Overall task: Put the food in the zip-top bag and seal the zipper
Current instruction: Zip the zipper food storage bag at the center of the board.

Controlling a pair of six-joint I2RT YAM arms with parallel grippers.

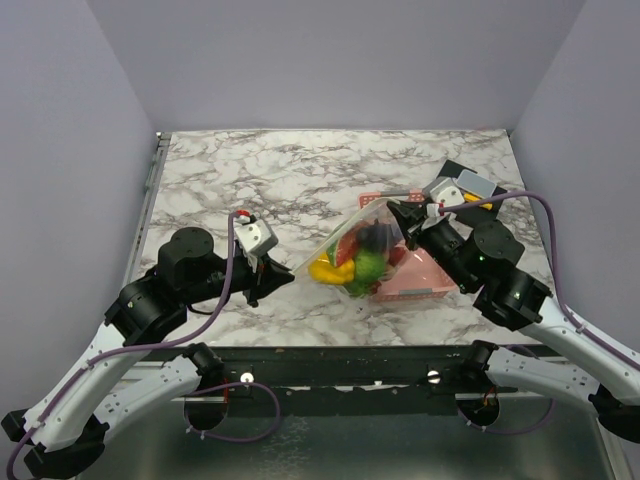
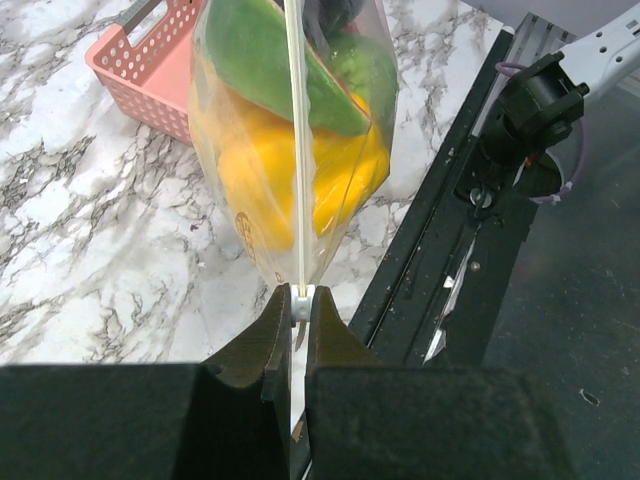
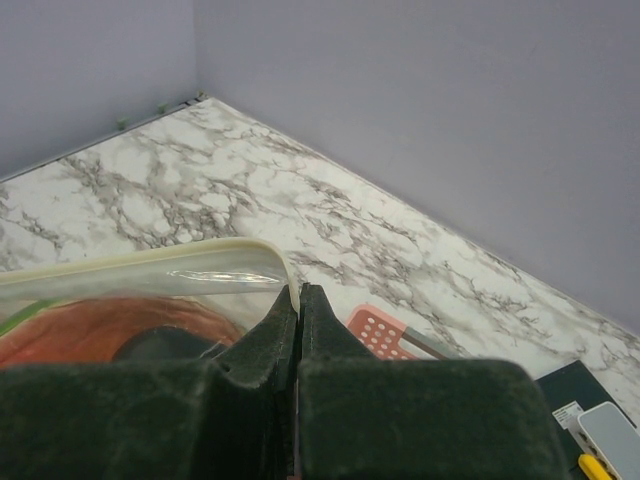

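I have the zip-top bag [image 1: 352, 255] strung between the two arms, over the middle of the bench [image 1: 250, 180]. My left jaws are pinched tight on the near-left end of the zipper [image 2: 293, 150], and my right jaws are clamped on its far-right end. The food [image 2: 250, 180], in yellow, green and red pieces, sits inside the bag. The pink basket [image 1: 420, 280] lies just to its right.

Overhead, the pink basket [image 1: 425, 278] is mostly hidden behind the bag [image 1: 335, 245] and right arm [image 1: 500, 282]; the food [image 1: 365, 265] inside is packed too closely to tell apart; in the left wrist view the bag runs off the top edge; in the right wrist view the black mat [image 3: 570, 387] is cut at lower right.
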